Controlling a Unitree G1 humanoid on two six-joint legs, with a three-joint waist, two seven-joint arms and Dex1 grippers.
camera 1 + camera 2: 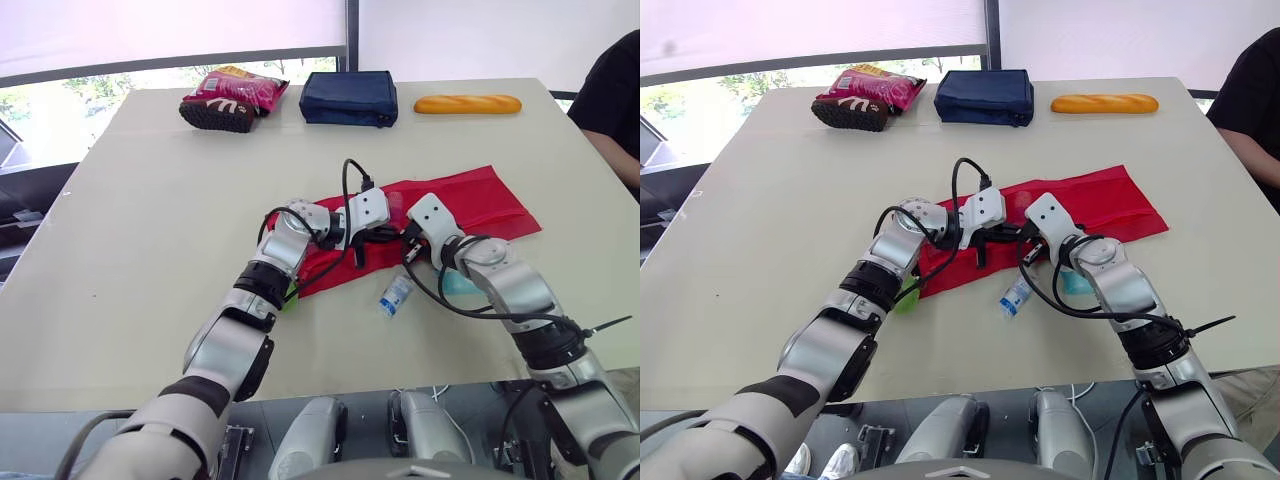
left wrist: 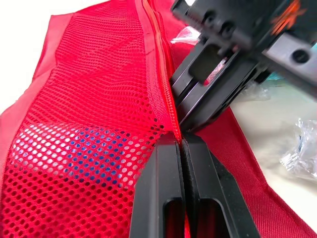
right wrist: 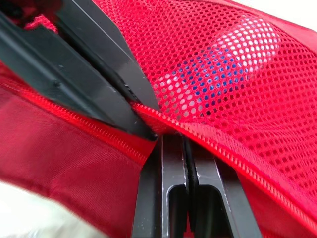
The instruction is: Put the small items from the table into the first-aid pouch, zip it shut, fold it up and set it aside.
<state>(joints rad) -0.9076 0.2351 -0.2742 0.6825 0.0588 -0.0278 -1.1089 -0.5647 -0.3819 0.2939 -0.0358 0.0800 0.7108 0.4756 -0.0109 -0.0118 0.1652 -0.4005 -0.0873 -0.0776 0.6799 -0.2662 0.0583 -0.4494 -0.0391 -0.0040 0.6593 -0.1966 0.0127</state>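
Evidently the zipper step is in hand: mid-frame, left gripper [image 2: 181, 141] and right gripper [image 3: 174, 141] each pinch tight on the pouch [image 1: 480, 205] zipper [image 2: 161, 74]. Next likely calls for a steady pull; a packet [image 1: 396, 296] lies just below, outside.

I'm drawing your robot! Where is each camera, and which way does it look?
Left eye view: on the head, looking forward and down at the table; both arms show.
Right eye view: beside it, same scene and arms.
Left wrist view: on the left wrist, along the left gripper, shut on the red pouch.
Right wrist view: on the right wrist, along the right gripper, shut on it too.
Shared: both wrist views show the pouch's mesh.
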